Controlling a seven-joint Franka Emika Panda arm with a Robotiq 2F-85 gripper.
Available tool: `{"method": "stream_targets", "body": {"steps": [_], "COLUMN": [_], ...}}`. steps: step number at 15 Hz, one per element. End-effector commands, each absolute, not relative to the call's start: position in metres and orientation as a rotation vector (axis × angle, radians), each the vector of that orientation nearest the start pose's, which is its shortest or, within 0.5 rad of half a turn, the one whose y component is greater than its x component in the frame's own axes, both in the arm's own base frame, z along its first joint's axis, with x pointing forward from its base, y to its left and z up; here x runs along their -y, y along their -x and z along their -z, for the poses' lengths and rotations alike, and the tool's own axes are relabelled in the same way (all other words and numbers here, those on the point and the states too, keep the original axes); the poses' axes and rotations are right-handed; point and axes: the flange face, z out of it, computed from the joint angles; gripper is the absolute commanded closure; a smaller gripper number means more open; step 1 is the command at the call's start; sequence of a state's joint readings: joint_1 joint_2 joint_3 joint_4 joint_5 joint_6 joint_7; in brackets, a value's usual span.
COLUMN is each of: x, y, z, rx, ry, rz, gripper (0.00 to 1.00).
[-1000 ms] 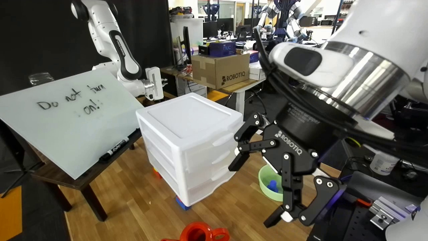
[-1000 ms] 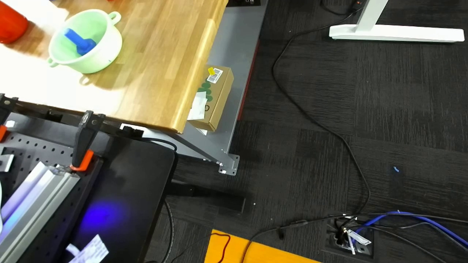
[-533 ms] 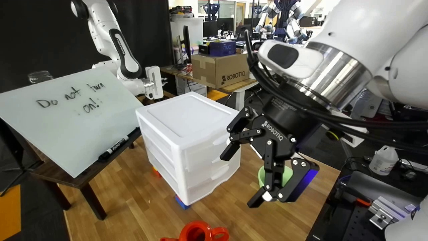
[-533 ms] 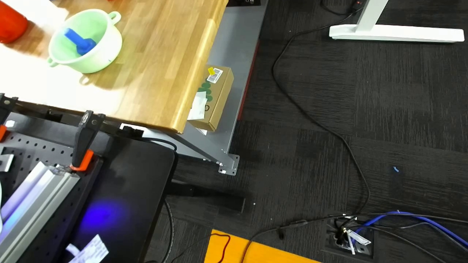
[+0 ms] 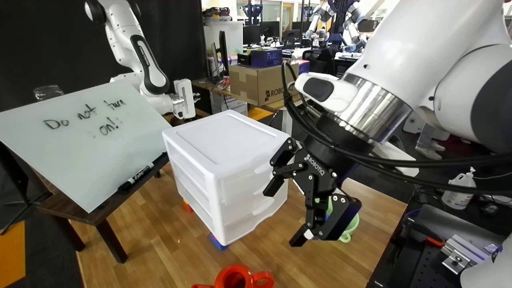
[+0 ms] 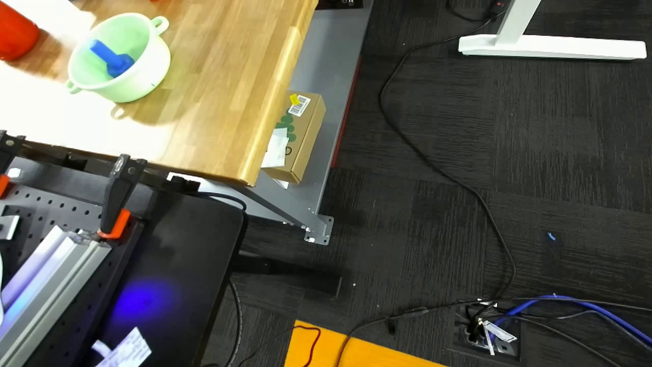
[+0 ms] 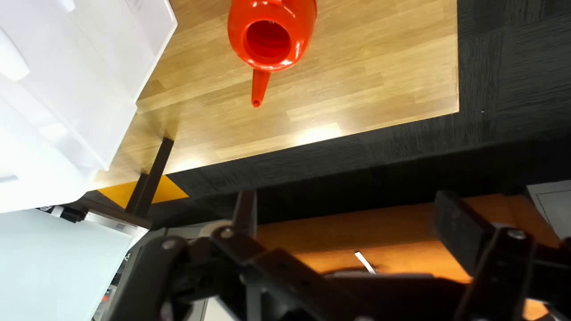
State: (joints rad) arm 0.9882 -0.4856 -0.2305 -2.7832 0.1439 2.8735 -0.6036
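Gripper (image 5: 285, 214) fingers spread apart over wooden tabletop (image 5: 172, 240). White plastic drawer unit (image 7: 89, 67) left of fingertips in wrist view, apart. Red teapot (image 7: 276, 13) beyond them; green pot (image 5: 353, 225) partly behind gripper in exterior view.

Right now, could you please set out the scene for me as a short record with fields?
Gripper: jaws apart, nothing between them
Near it: white drawer unit; whether they touch is unclear
Drawer unit's lower corner: blue block showing
Green pot: on the wooden table, blue piece inside
Red teapot: on the same table, top open
Whiteboard: tilted, reads "Do not turn on!"
Marker: along the whiteboard's lower edge
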Motion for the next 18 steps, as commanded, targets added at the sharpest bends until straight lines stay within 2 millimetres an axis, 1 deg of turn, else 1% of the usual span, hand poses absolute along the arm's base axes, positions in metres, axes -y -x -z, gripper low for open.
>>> {"method": "stream_targets", "body": {"steps": [1,7,10,13,15,16,18], "x": [-0.271,-0.262,-0.252,-0.243,-0.24,-0.24,-0.241], "y": [-0.303,-0.32,-0.327,-0.33,-0.328,-0.329,-0.329], "z": [-0.397,-0.366,-0.347,-0.328,-0.315,-0.321,-0.317], "rx": [1.6,1.512,1.462,1.418,1.393,1.396,1.401], "ry": [2.283,2.287,2.328,2.39,2.424,2.406,2.414], "rz": [0.802,0.819,0.808,0.77,0.724,0.708,0.698], "gripper": [0.0,0.0,0.0,0.0,0.0,0.0,0.0]}}
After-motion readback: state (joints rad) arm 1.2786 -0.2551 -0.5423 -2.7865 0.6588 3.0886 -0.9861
